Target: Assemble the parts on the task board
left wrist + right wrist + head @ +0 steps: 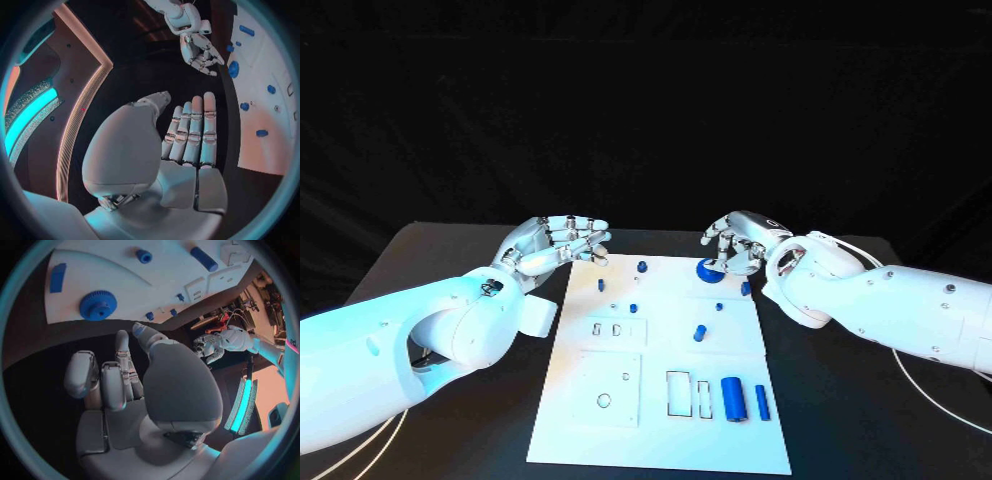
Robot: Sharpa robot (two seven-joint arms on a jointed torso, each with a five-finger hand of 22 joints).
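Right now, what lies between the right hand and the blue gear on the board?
In the right wrist view, bare black table and the task board's white edge separate the right hand from the blue gear. No part sits in that stretch.

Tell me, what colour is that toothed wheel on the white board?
Blue; the gear shows best in the right wrist view.

Matt white task board (661, 420), glossy silver metallic hands, smooth blue plastic gear (97, 305).
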